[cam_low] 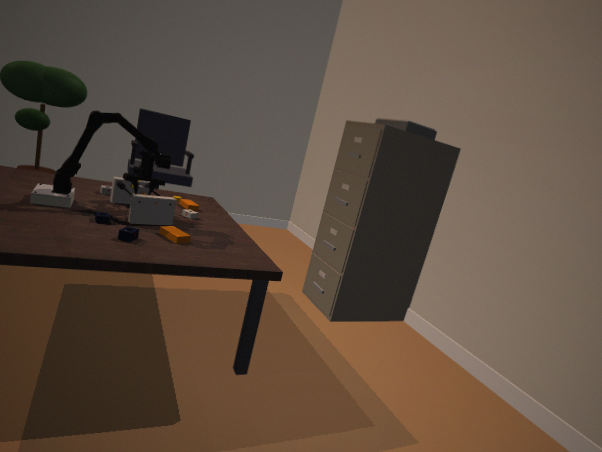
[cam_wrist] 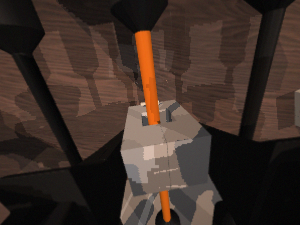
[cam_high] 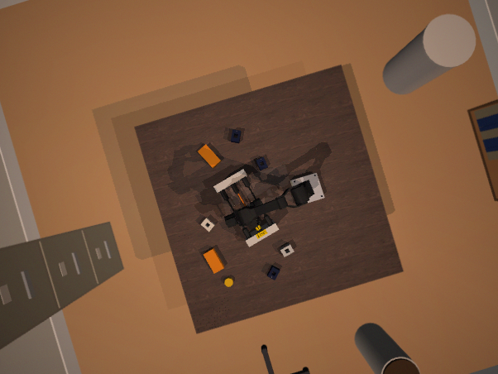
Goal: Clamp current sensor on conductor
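Observation:
The sensor (cam_wrist: 167, 161) is a pale grey box around the orange conductor (cam_wrist: 147, 69) (cam_high: 241, 199) in the wrist view. Its halves look together, with a thin seam between them; the arrow cannot be made out. My gripper (cam_wrist: 158, 127) is slightly open, with one black finger close on each side of the sensor. Black conductors run left (cam_wrist: 47, 101) and right (cam_wrist: 257, 74) of the orange one. The conductors run between two white end blocks (cam_high: 230, 180) (cam_high: 261, 235) (cam_low: 151, 210). Yellow lettering on the near block is too small to read. The arm hides the sensor in the top view.
Two orange blocks (cam_high: 208, 155) (cam_high: 213, 261) (cam_low: 175, 235), several navy blocks (cam_high: 236, 136) (cam_high: 260, 163) (cam_high: 273, 272), two small white blocks (cam_high: 208, 224) (cam_high: 287, 250) and a yellow disc (cam_high: 228, 282) stand around the end blocks. The arm's white base (cam_high: 318, 186) (cam_low: 52, 196) is on the table.

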Available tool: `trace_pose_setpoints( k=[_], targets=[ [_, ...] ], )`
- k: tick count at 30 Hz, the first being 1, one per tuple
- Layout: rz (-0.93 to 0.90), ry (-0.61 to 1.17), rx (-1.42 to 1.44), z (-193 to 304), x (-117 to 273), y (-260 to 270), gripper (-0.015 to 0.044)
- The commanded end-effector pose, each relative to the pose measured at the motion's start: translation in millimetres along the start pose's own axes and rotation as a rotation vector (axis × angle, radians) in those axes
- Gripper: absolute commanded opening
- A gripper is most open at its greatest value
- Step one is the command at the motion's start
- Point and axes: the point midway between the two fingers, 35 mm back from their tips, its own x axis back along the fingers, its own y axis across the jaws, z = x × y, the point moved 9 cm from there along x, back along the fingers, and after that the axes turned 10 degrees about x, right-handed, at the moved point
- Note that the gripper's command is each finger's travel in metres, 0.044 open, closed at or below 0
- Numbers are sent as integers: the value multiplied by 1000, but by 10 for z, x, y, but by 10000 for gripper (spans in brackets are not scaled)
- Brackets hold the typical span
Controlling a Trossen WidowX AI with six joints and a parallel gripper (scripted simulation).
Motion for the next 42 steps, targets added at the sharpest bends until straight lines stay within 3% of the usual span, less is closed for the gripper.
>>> trace_pose_setpoints(
  k=[1,22,26,42],
  targets=[
    [0,0,0,0,0,0,246],
    [0,0,0,0,0,0,106],
    [7,0,1,0,21,6,1],
    [44,8,0,-11,7,70,0]
  ],
)
